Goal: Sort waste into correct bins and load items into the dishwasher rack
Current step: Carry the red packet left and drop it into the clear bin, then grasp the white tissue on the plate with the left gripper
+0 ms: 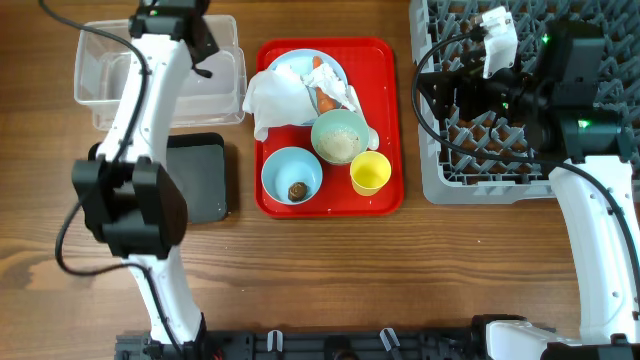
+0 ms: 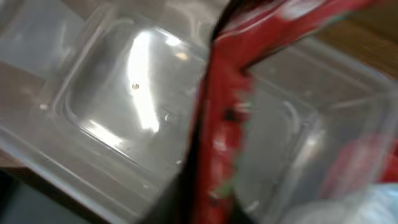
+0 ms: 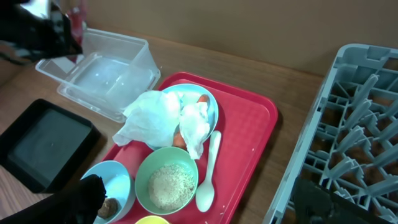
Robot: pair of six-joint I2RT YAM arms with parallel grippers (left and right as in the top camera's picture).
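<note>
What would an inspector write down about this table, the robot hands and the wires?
Surface: wooden table, red tray in the middle.
Job's things: napkins and carrot on the plate; rice in the green bowl; lump in the blue bowl; cup and spoon beside them, all on the red tray; tub and black tray left; rack right, no dishes seen in it.
Clutter: nothing seen.
Hands: left hand holds the wrapper over the tub; right hand open and empty near the rack.
Cables: black cables loop along both arms.
Surroundings: black frame at the table's near edge.
</note>
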